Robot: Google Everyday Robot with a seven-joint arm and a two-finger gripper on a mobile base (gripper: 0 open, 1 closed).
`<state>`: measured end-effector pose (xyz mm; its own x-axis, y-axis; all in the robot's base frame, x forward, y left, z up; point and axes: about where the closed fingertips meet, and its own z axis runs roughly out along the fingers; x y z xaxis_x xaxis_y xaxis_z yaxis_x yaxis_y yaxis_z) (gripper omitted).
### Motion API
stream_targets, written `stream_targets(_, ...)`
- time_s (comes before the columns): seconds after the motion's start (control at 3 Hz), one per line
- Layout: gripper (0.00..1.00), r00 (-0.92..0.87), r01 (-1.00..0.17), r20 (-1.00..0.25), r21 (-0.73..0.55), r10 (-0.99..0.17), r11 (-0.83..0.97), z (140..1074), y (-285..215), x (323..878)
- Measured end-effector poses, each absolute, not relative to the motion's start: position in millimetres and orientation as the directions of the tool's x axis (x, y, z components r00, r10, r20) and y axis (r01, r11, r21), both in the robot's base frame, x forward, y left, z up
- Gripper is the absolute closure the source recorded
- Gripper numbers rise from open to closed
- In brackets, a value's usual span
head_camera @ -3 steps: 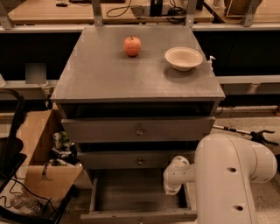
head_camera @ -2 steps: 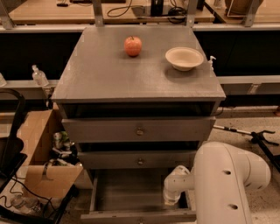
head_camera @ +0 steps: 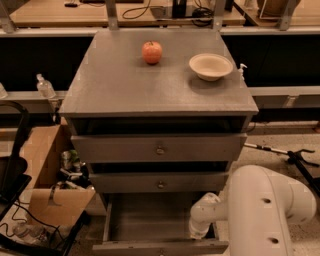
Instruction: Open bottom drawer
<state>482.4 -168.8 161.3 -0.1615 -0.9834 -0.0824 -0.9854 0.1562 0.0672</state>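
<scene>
Wooden workbenches [head_camera: 60, 12] strewn with cables lined the back wall. Before them stood a grey, matte-painted wooden cabinet [head_camera: 150, 90] with three drawers. Its flat top carried a round red-orange apple [head_camera: 152, 52] and a shallow cream bowl [head_camera: 211, 66], set apart from each other and clear of the work below. The bottom drawer [head_camera: 147, 217], plain grey inside behind a shallow front, stood pulled well out beneath the two wider knobbed drawer fronts [head_camera: 159, 149]. The smooth white robot arm [head_camera: 260, 215] reached down at the drawer's right inner side. This put the gripper [head_camera: 199, 234] just behind the front panel, a position judged suited to drawing it outward. Whether it was clenched or slack could not be determined. An open brown cardboard box [head_camera: 45, 170] sat to the cabinet's left.
</scene>
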Motion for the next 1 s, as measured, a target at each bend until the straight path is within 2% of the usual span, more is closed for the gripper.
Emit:
stream_targets(0.33, 1.0, -0.195, -0.977, -0.075, 0.1, -0.978, 0.187, 160.7, -171.9, 464.8)
stream_targets(1.0, 1.0, -0.195, -0.977, -0.075, 0.1, -0.978, 0.187, 160.8, -170.3, 471.6)
